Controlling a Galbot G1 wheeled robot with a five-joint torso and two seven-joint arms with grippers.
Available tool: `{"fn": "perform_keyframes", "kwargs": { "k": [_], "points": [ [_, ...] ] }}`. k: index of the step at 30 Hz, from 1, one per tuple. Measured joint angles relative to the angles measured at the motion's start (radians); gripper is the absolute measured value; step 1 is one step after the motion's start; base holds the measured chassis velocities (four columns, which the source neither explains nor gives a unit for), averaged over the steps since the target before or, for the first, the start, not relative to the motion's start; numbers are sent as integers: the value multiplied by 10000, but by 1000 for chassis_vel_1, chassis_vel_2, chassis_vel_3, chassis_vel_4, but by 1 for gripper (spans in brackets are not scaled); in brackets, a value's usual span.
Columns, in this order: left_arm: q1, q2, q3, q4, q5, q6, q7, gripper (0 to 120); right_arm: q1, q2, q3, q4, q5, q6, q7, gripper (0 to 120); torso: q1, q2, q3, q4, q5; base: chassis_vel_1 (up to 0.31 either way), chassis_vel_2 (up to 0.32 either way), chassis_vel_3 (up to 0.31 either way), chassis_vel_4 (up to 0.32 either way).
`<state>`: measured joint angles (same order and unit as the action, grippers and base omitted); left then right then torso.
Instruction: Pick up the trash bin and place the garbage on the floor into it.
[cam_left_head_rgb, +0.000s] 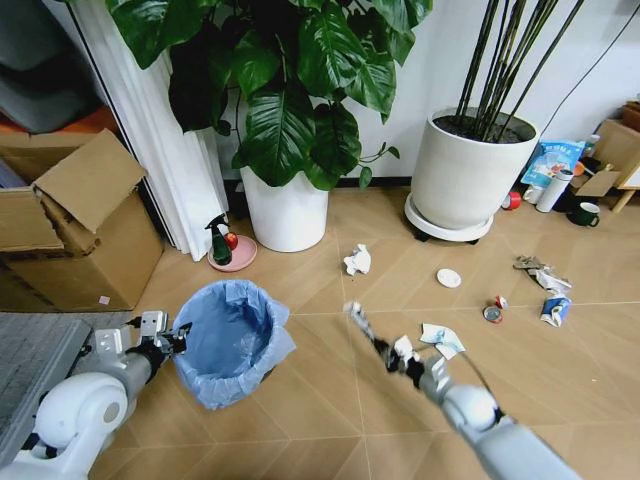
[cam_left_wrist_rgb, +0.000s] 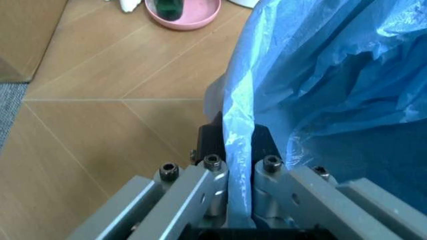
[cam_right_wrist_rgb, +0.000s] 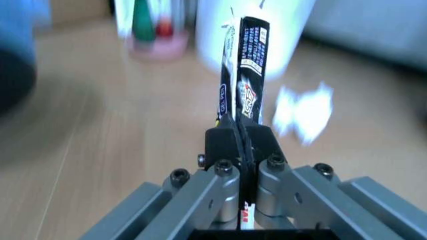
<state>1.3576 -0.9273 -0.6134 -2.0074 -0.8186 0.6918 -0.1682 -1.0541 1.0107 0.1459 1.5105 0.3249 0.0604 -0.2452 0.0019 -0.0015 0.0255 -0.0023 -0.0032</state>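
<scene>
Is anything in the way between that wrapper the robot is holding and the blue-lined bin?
Nothing visible. The right gripper holds the stick wrapper just right of the trash bin, which the left gripper grips by its rim; only bare floor lies between.

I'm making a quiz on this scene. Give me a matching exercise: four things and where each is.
Things:
1. bin
2. stick wrapper
3. white lid
4. can

Places:
A. held in the right claw
B. on the floor before the round plant pot
C. rim gripped by the left claw
D. on the floor near the blue-white wrapper

Pairs: 1-C, 2-A, 3-B, 4-D
</scene>
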Motion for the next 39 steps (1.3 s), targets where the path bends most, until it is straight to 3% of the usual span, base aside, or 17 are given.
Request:
{"fn": "perform_keyframes", "kwargs": {
  "k": [9, 13, 18, 21, 22, 25, 35, 39],
  "points": [
    [-800, 586, 663, 386, -526, 219, 36, 0, 1095, -540, -345, 1321, 1318, -185, 371, 0, 0, 0, 0, 1, -1, 0, 0, 0, 0],
    [-1918, 1029, 1753, 810, -777, 396, -27, 0, 2266, -646, -1090, 2359, 1871, -353, 760, 0, 0, 0, 0, 1, -2, 0, 0, 0, 0],
    [-2412, 1091, 2379, 935, -849, 434, -126, 0, 2732, -625, -1526, 2994, 2137, -500, 1089, 0, 0, 0, 1, 3, 1, 0, 0, 0, 0],
    [-3042, 1032, 3260, 1110, -1040, 448, -238, 0, 3350, -502, -2720, 4066, 2720, -790, 1831, 0, 0, 0, 0, -3, -1, 0, 0, 0, 0],
    [-3042, 1032, 3260, 1110, -1040, 448, -238, 0, 3350, -502, -2720, 4066, 2720, -790, 1831, 0, 0, 0, 0, -3, -1, 0, 0, 0, 0],
    [-3049, 1054, 3368, 1164, -1088, 449, -142, 0, 4079, -365, -4348, 4394, 3620, -802, 2146, 0, 0, 1, -1, 4, 0, 0, 0, 0, 0],
    [-2986, 938, 3319, 987, -1210, 449, -216, 0, 4074, -50, -5436, 3882, 2986, -744, 2446, 0, 0, 1, -1, 0, 0, 0, 0, 0, 0],
    [-2964, 943, 3216, 928, -1270, 450, -225, 0, 3991, 113, -5646, 3620, 2608, -605, 2632, 15, 0, 1, -1, 0, 1, 0, 0, 0, 0]
  ]
}}
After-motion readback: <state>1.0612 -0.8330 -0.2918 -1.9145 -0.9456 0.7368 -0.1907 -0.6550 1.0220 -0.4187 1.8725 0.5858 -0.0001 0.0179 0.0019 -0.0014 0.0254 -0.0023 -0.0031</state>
